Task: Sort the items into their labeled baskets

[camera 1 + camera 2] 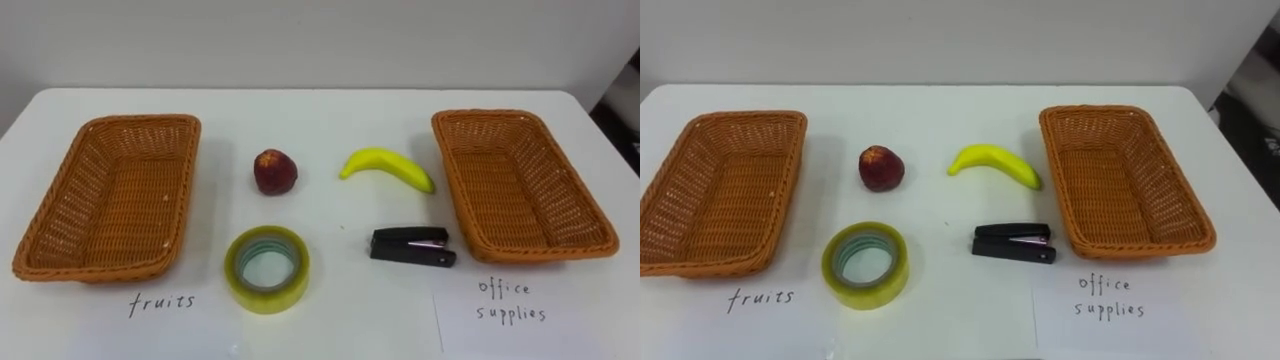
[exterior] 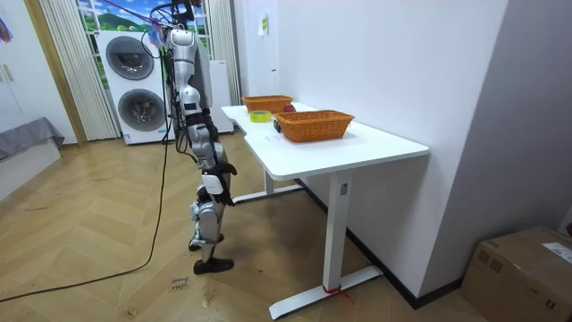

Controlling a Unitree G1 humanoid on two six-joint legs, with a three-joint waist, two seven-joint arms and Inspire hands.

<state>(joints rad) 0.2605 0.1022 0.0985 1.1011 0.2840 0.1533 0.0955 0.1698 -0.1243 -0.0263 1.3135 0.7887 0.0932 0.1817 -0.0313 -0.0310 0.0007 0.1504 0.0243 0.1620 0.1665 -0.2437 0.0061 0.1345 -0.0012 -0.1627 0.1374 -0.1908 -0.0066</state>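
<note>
- White table [image 1: 320, 120]: the robot stands at its long edge in the room view; all the sorting is left to do.
- Left basket [image 1: 120, 190], marked "fruits": empty.
- Right basket [image 1: 520, 180], marked "office supplies": empty.
- Banana [image 1: 385, 168]: on the tabletop just beside the right basket, so it must cross to the left one.
- Tape roll [image 1: 265, 300]: lying flat nearer the left basket; it belongs in the right one.
- Stapler [image 1: 412, 245]: close to the right basket, a short move.
- Apple [image 1: 274, 172]: between the baskets, nearer the left one.
- Hands [image 2: 222, 170]: low by the body, the near one open, though I can't tell whether the other is open or closed; all four items lie on the table, so I judge neither hand holds one.
</note>
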